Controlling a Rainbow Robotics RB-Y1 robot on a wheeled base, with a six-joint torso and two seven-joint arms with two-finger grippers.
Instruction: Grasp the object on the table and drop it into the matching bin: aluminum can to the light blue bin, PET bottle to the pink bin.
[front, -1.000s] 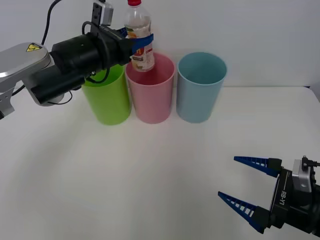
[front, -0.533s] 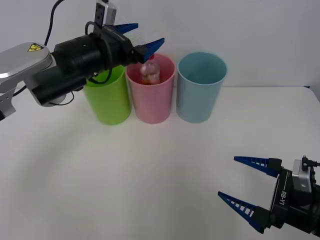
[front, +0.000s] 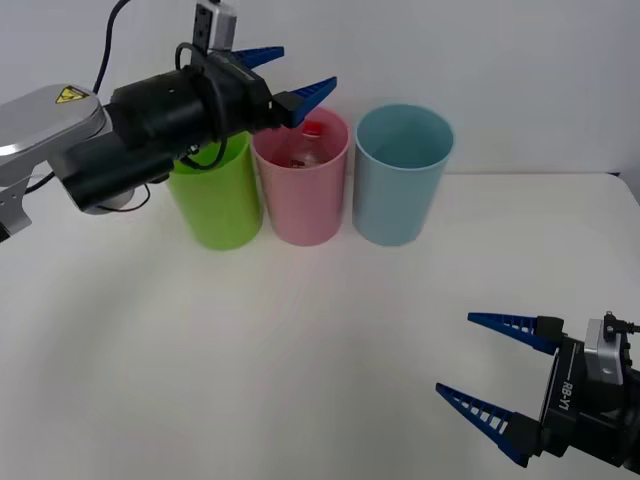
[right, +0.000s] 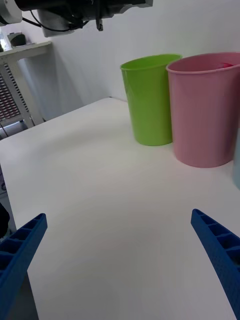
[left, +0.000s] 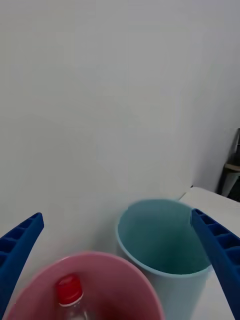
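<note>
The bottle (front: 305, 146), gripped a moment ago, is now lying inside the pink bin (front: 300, 190); the left pincer (front: 290, 78) is being held spread above it, so sorting is judged done. The right pincer (front: 497, 384) is being kept spread over the tabletop (front: 300, 350).

The bottle (front: 305, 145) sat inside the pink bin (front: 300, 205), so only its red cap and shoulders showed through the opening; its label and base were hidden by the bin wall. The left arm covered part of the green bin's (front: 215, 205) rim and the pink bin's near-left edge. In the right wrist view the blue bin (right: 237, 167) was cut to a sliver, and the right gripper's (front: 500, 365) body ran off the front view's corner.
</note>
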